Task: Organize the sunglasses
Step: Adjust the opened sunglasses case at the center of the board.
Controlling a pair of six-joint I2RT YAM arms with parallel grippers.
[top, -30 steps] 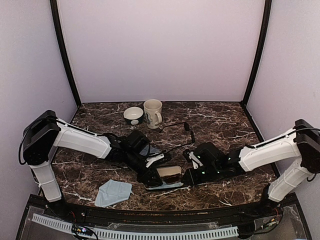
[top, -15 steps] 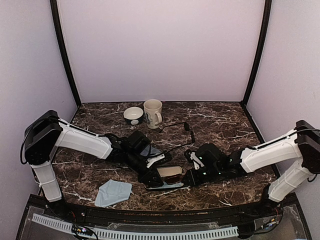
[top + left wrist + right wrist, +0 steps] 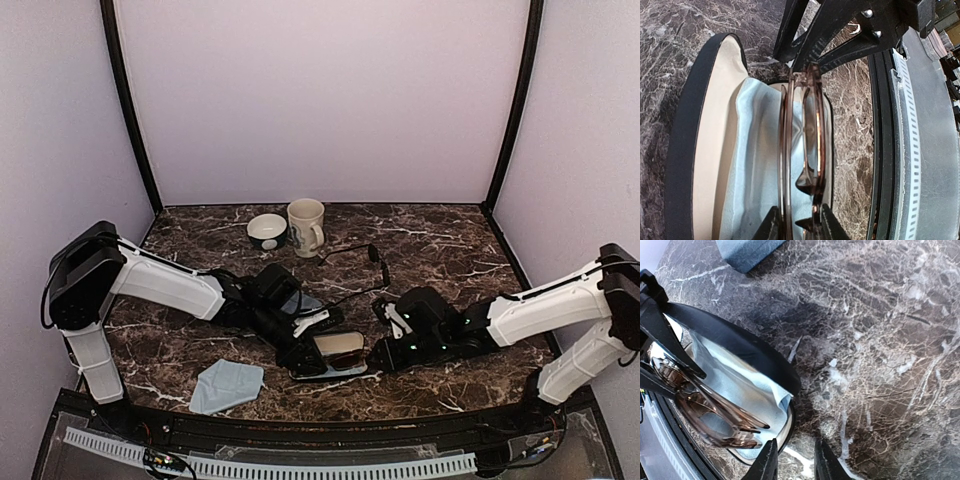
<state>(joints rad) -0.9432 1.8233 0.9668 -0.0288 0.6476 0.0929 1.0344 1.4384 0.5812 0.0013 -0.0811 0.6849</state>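
the left gripper (image 3: 799, 216) pinches the brown sunglasses (image 3: 805, 150) tight. it holds them up on their edge inside the open black case (image 3: 682, 150), over the blue cloth (image 3: 752, 165) in it. the right gripper (image 3: 795, 449) sits at the end of the case with its fingers a little apart. i cannot tell if it grips the rim. the thin wire glasses (image 3: 374, 253) lie on the table (image 3: 440, 240) further back, near the mug (image 3: 306, 226).

sunglasses (image 3: 810, 140) brown | case (image 3: 685, 150) black, cream lining | table (image 3: 440, 240) dark veined marble

Lab test booth: plain lilac walls (image 3: 320, 100), black posts (image 3: 128, 110), marble tabletop (image 3: 440, 240).
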